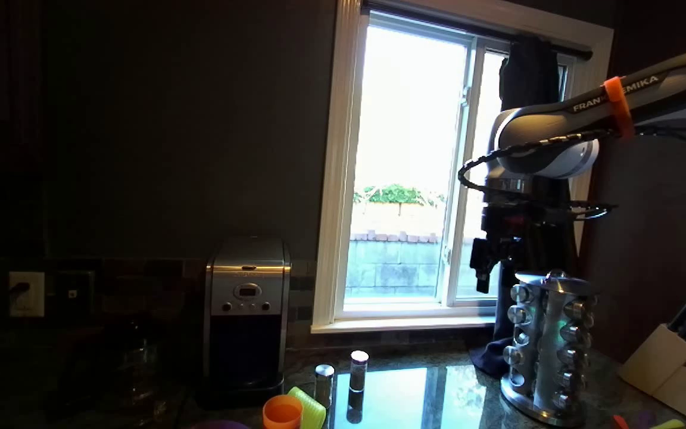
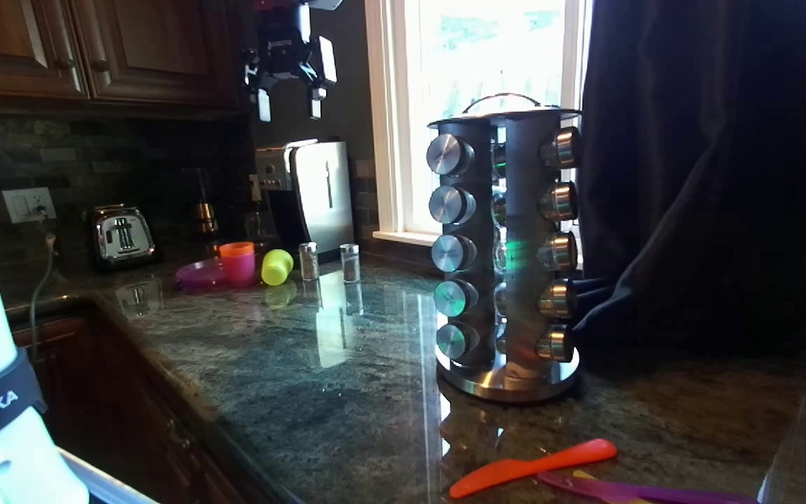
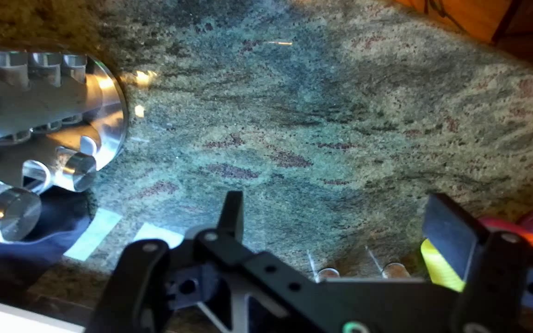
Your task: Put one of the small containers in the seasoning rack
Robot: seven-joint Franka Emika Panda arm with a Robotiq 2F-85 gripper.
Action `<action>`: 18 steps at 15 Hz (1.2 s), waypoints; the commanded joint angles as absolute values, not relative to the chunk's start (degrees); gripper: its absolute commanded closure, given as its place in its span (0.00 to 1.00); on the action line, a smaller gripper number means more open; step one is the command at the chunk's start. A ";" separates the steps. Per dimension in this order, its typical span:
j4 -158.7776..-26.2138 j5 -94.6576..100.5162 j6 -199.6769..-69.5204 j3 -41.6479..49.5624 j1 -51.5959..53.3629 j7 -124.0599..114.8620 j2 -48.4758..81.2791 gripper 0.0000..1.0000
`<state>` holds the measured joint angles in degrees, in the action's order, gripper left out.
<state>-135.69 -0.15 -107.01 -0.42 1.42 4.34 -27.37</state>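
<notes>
Two small containers, dark with pale round caps, stand upright on the counter. The first container [image 1: 324, 386] is beside the green cup and also shows in an exterior view [image 2: 309, 263]. Its twin [image 1: 358, 373] stands just beside it [image 2: 350, 264]. In the wrist view the bases of the twin [image 3: 328, 273] and the first container [image 3: 395, 270] peek out above the gripper body; the rest is hidden. The silvery seasoning rack [image 1: 548, 351] stands upright with tiers of jars [image 2: 523, 294] and shows at left in the wrist view [image 3: 16, 111]. My gripper [image 2: 290, 106] is open, empty and high above the counter [image 3: 340, 217].
An orange cup [image 1: 282, 412], a tipped green cup [image 2: 277, 268] and a purple plate [image 2: 196, 275] lie left of the containers. The coffee maker [image 1: 248, 268] is behind them. Plastic knives [image 2: 536, 467] lie before the rack. A knife block [image 1: 664, 369] and dark curtain [image 2: 697, 175] are near it.
</notes>
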 commanded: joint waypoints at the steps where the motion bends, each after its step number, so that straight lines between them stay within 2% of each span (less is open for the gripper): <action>1: -135.23 0.30 -110.85 -3.07 5.44 9.10 -24.29 0.00; 9: -126.65 3.73 -125.24 -3.40 8.92 28.51 -7.71 0.00; 13: -120.74 1.56 -125.81 -2.99 8.33 43.20 0.74 0.00; 18: -115.41 2.84 -128.42 -4.94 7.04 48.49 8.97 0.00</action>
<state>-118.72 2.59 -126.56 -3.40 7.99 45.80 4.25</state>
